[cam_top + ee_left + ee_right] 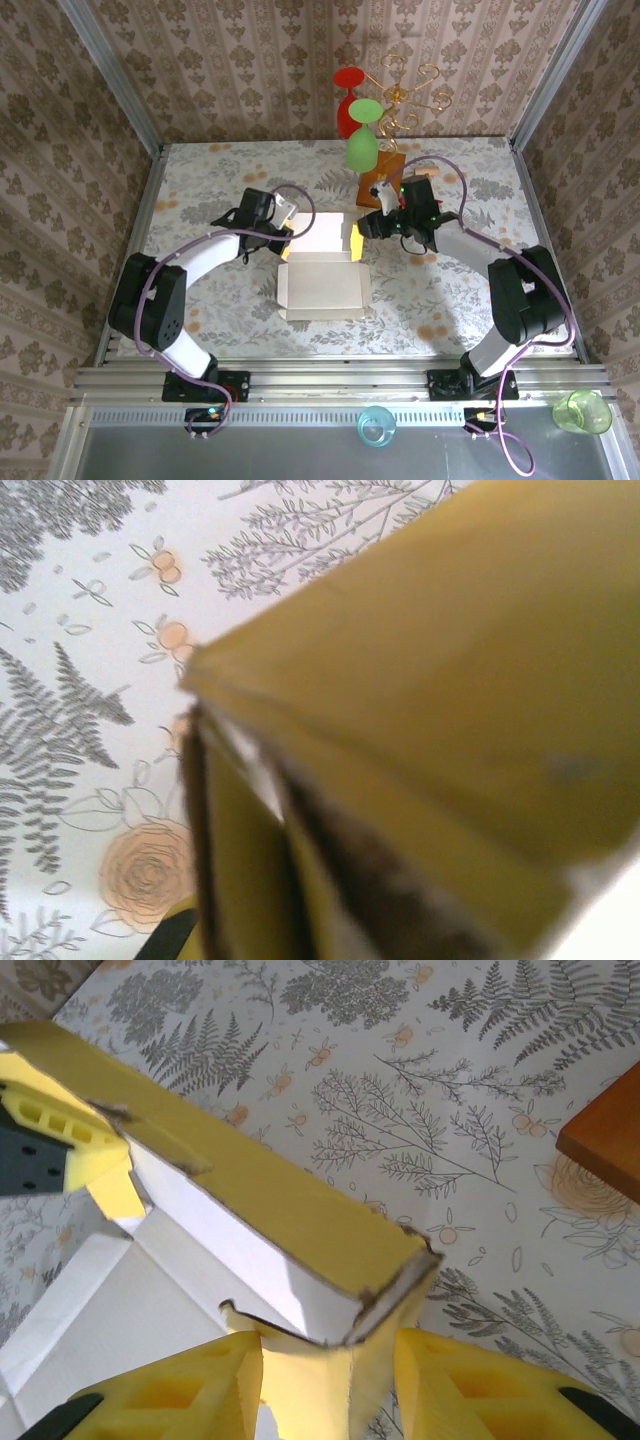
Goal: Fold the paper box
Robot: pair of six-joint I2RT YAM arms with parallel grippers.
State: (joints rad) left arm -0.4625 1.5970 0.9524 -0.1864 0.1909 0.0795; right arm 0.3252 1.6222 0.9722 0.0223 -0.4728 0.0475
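The paper box (322,290) lies in the middle of the table (200,190), white inner side up, between the two arms. Its near panel lies flat, while its far wall stands raised, mustard-yellow outside and white inside, with frayed cardboard edges at the corners.

The left gripper (284,230) is at the far left corner of the box, its jaws closed tight on the thin cardboard. In the right wrist view one of its yellow fingers (95,1150) is pressed to that end of the raised wall. In the left wrist view the yellow card sits close and blurred against the lens.

The right gripper (362,228) is at the far right corner. Its jaws stand partway apart, and the yellow corner flap stands in the gap between the two yellow pads (190,1395), not yet clamped.

The tablecloth is pale, printed with grey ferns and orange flowers. Just beyond the right gripper stands a brown wooden block (381,190) bearing a gold wire stand (410,85), on which hang a red cup (348,100) and a green cup (362,140). On the near ledge in front of the arm bases sit a teal cup (377,425) and, well to the right, a pale green cup (583,411)
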